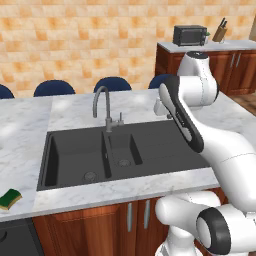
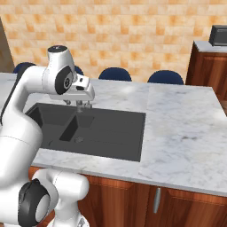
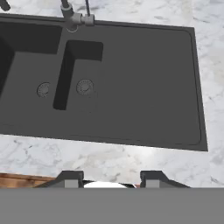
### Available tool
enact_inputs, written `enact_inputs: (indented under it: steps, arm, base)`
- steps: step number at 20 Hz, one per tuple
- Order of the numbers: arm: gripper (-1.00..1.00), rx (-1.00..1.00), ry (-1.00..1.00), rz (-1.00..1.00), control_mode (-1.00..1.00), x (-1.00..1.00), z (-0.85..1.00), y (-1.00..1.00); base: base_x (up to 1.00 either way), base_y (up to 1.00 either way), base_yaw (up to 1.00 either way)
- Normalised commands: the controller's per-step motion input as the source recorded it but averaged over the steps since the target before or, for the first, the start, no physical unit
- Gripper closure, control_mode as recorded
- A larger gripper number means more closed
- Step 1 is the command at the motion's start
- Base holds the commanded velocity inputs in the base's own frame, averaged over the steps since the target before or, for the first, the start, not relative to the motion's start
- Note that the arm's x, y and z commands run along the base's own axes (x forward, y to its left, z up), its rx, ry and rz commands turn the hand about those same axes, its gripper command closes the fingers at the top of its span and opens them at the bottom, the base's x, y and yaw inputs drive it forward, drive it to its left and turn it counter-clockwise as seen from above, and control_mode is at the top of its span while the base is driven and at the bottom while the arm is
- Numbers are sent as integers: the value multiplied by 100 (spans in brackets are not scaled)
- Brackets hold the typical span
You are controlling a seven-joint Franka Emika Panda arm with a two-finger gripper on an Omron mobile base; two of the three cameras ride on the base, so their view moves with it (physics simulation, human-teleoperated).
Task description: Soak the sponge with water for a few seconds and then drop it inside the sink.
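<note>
Our claw (image 2: 81,104) hangs above the sink (image 1: 165,145), fingers (image 3: 72,179) held apart and pinching nothing. The sponge (image 1: 10,198) lies on the table (image 1: 25,130) by the front edge, well left of the basins. We judge the reach comes first: swing left, keep the fingers apart, come down square over the block. No water runs from the faucet (image 1: 102,102) yet.
</note>
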Motion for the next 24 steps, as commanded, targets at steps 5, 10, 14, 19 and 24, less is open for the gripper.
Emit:
enact_inputs:
  steps: [5, 10, 14, 19, 24]
  arm:
    - [-100, 0, -7, 0, -100, -3, 0, 0]
    - [-100, 0, -17, 0, -100, -2, 0, 0]
    - [-100, 0, -13, 1, -100, 0, 0, 0]
    - [-100, 0, -8, 2, -100, 0, 0, 1]
    - [-100, 7, -3, 4, -100, 0, 0, 3]
  base:
    - [0, 0, 0]
    - [0, 0, 0]
    - [0, 0, 0]
    - [0, 0, 0]
    - [0, 0, 0]
